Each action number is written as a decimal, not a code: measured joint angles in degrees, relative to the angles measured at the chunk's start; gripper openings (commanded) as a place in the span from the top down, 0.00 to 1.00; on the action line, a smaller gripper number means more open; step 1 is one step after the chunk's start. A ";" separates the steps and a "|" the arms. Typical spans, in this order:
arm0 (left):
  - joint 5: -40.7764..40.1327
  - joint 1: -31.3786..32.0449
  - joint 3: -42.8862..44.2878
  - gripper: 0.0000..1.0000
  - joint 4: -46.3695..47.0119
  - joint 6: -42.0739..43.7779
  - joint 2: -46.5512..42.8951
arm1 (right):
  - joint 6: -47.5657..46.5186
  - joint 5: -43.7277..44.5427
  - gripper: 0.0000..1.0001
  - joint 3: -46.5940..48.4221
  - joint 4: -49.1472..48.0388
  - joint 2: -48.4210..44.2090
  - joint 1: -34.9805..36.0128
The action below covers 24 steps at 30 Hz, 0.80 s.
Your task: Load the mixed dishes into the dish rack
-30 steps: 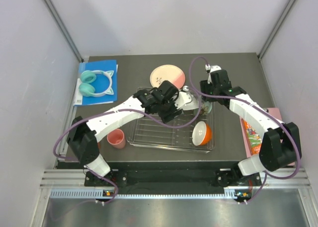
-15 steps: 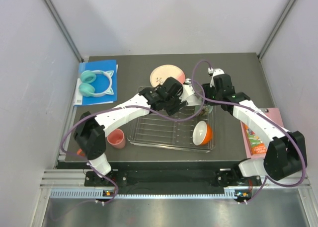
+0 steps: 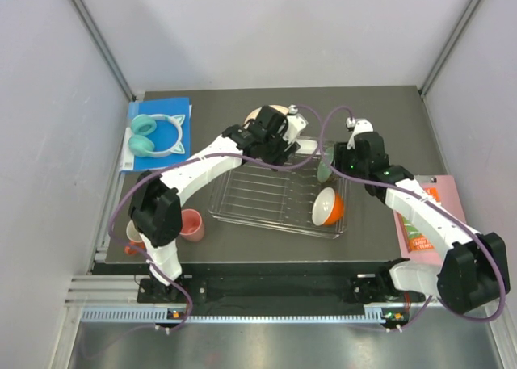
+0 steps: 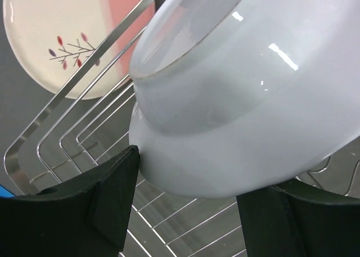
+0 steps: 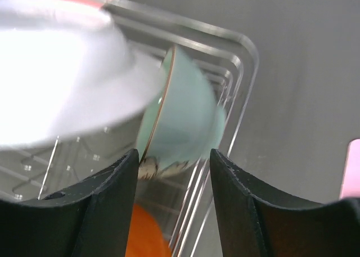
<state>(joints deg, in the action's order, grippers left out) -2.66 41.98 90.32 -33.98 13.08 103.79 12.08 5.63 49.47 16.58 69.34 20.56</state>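
Left claw (image 4: 188,175) part open at white plate (image 4: 242,99) over dish rack (image 4: 84,71).

The top camera looks steeply down from behind the arm bases over the whole table (image 3: 380,111). The left wrist view hugs the dish rack's (image 4: 67,127) 11 o'clock corner, the white plate (image 4: 247,99) looming close. The right wrist view faces its 2 o'clock corner. All three share the rack.

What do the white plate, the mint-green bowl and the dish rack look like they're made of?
The white plate looks like glazed ceramic: glossy, with sharp highlights. The mint-green bowl is probably glazed ceramic too: smooth, with a thin darker rim line. The dish rack appears to be metal wire, thin, silver and reflective.
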 measured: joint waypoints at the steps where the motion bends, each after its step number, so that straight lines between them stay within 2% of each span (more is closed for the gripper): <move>1: 0.31 -0.74 0.57 0.31 0.11 -0.42 0.44 | 0.13 -0.28 0.47 -0.55 0.04 -0.02 0.15; 6: 2.08 -3.67 2.84 0.31 0.17 -2.45 2.71 | 0.20 -0.63 0.47 -3.02 1.05 0.00 0.85; 14: 2.16 -4.74 2.86 0.31 -0.20 -4.35 3.98 | 0.09 1.40 0.46 -2.95 1.99 0.37 2.51; 19: 2.27 -4.76 2.89 0.31 -0.24 -4.70 4.00 | -0.44 7.80 0.46 -0.87 2.34 0.48 7.52; 24: 2.69 -4.81 3.08 0.31 -0.42 -5.05 4.07 | -1.09 14.19 0.50 3.58 -0.15 0.85 8.96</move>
<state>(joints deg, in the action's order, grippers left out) 0.03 37.17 93.41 -34.39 8.03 107.85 10.98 19.81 53.06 16.43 70.19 29.52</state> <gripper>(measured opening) 0.695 0.523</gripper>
